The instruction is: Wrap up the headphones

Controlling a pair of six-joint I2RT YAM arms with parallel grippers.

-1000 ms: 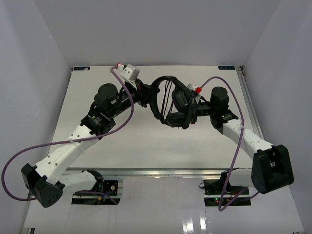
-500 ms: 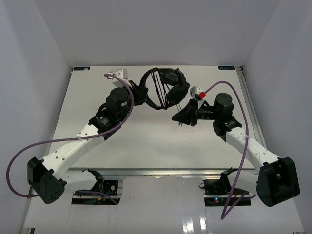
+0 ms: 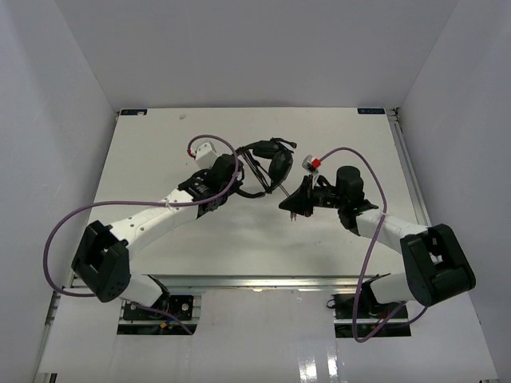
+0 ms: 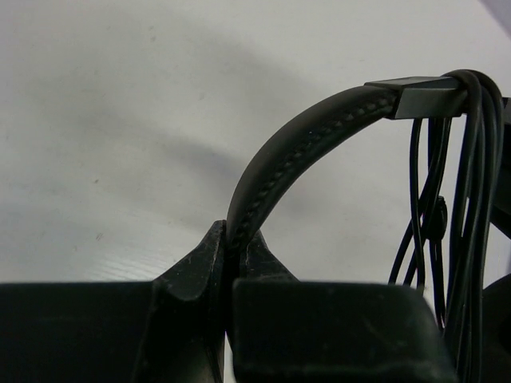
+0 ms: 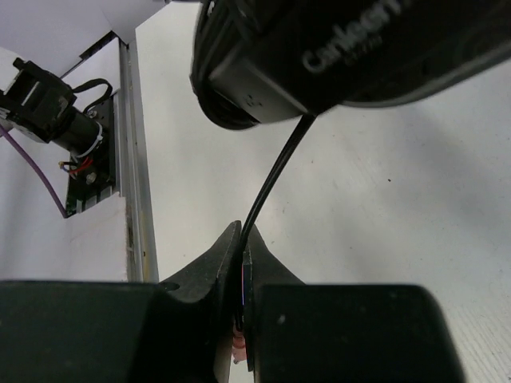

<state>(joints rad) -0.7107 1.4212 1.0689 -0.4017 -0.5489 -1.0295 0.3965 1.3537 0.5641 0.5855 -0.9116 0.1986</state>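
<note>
- The headphones [image 3: 275,158] are held over the middle of the desk [image 3: 160,144], with several loops of cord [image 4: 467,199] already round the headband [image 4: 295,152].
- The left gripper [image 4: 230,259] is clamped on the headband; the right gripper [image 5: 243,255] pinches the cord just beneath the headphones.
- The next turn probably goes best with the cord led round taut, each loop beside the last.

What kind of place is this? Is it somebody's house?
Most likely a robot lab's test booth, not a house: a left arm and a right arm are bolted to a white table, plain white walls box it in, and purple cables trail off the arms.
</note>
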